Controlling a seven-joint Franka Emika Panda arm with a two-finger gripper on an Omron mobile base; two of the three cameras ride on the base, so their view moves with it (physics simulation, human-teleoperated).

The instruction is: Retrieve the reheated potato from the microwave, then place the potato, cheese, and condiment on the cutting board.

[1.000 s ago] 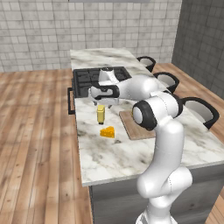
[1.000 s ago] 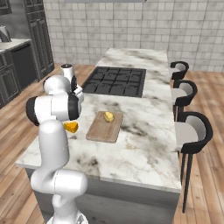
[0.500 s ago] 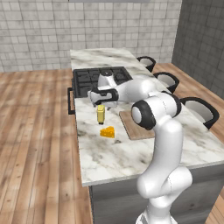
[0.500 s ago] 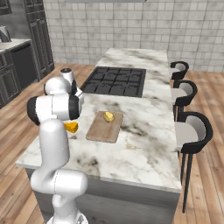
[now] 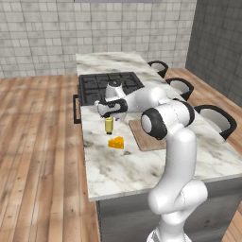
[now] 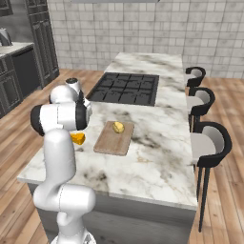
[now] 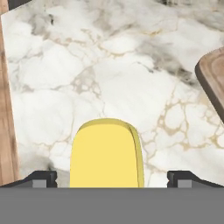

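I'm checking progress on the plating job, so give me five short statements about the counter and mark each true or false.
1. The small round pale-yellow potato lies on the flat light-brown wooden cutting board. True.
2. The yellow-orange cheese wedge sits on the board. False: it rests on the marble counter beside it.
3. The gripper is open, its tips either side of the upright yellow condiment bottle. True.
4. The bottle lies tipped over. False: it stands upright.
5. The bottle is on the board. False: it stands on the marble.

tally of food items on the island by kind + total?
potato: 1, on the cutting board
cheese: 1, on the marble
condiment: 1, on the marble, under the gripper
Total: 3
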